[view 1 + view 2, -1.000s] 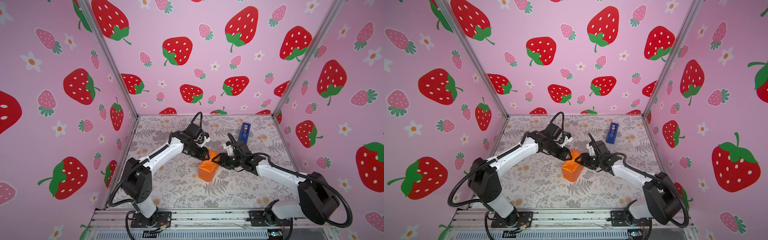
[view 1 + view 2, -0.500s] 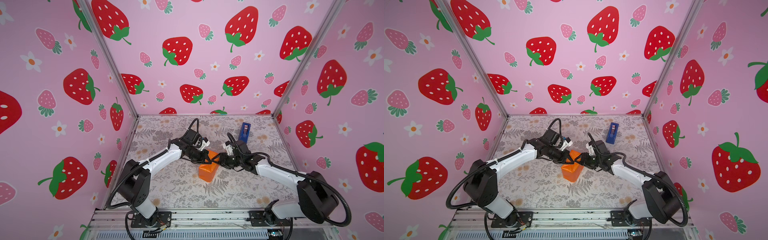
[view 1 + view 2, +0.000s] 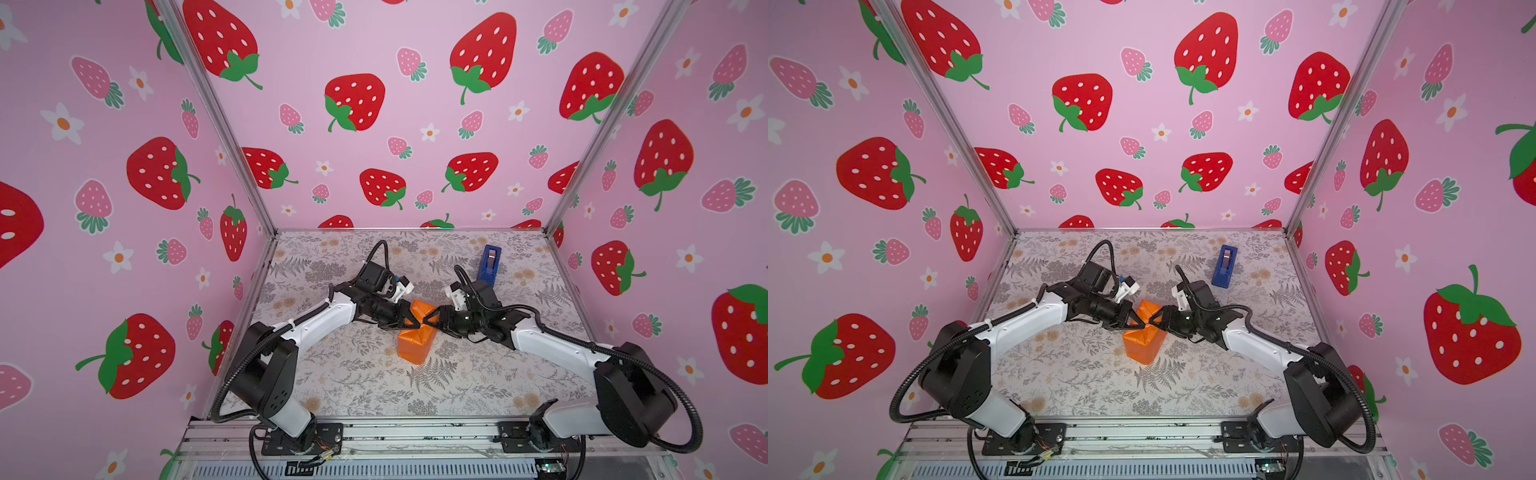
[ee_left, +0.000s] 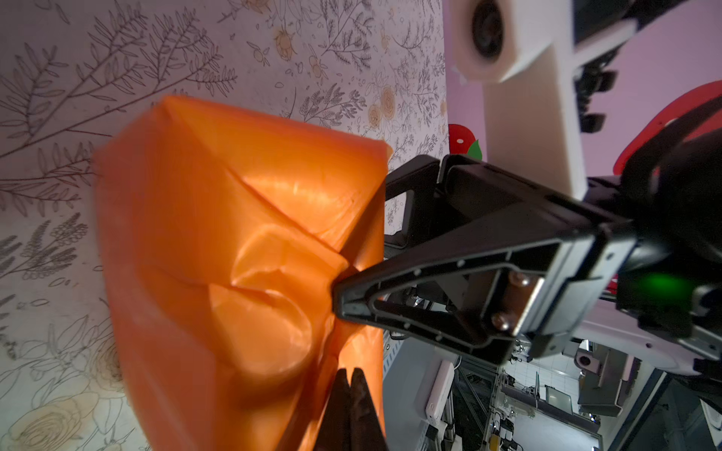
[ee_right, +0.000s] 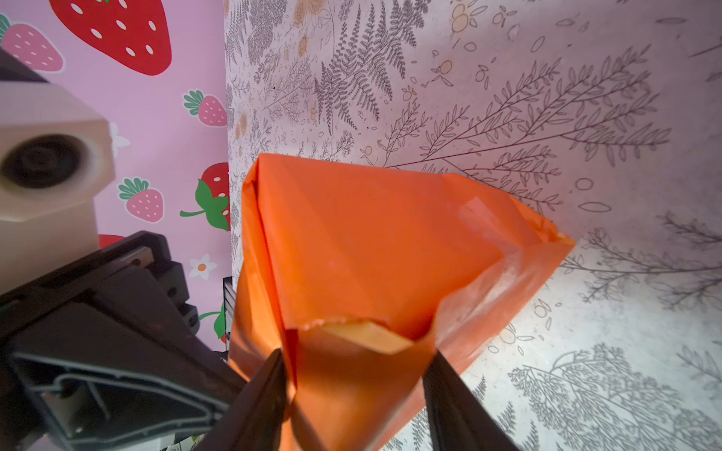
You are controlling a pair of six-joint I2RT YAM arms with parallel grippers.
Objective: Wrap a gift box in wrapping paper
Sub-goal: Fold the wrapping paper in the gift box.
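Top views: in both, a small upright parcel of glossy orange wrapping paper (image 3: 413,345) (image 3: 1144,345) is being shown standing near the middle of the fern-printed table (image 3: 353,374). The gift box is being hidden completely by the paper. The parcel's crumpled upper end is being met from opposite sides by the two arms. The left gripper (image 3: 410,322) (image 3: 1142,326) is being held with its fingers pressed tightly together, and in the left wrist view (image 4: 347,386) their tips are being rested against the paper. Whether any edge is being pinched there cannot be told. The right gripper (image 3: 428,318) (image 3: 1152,320) is being kept partly spread. In the right wrist view (image 5: 355,363) a folded flap with a pale underside is being clasped between its two fingers. A blue tape dispenser (image 3: 489,264) is being left upright behind the right arm, well apart from the parcel.
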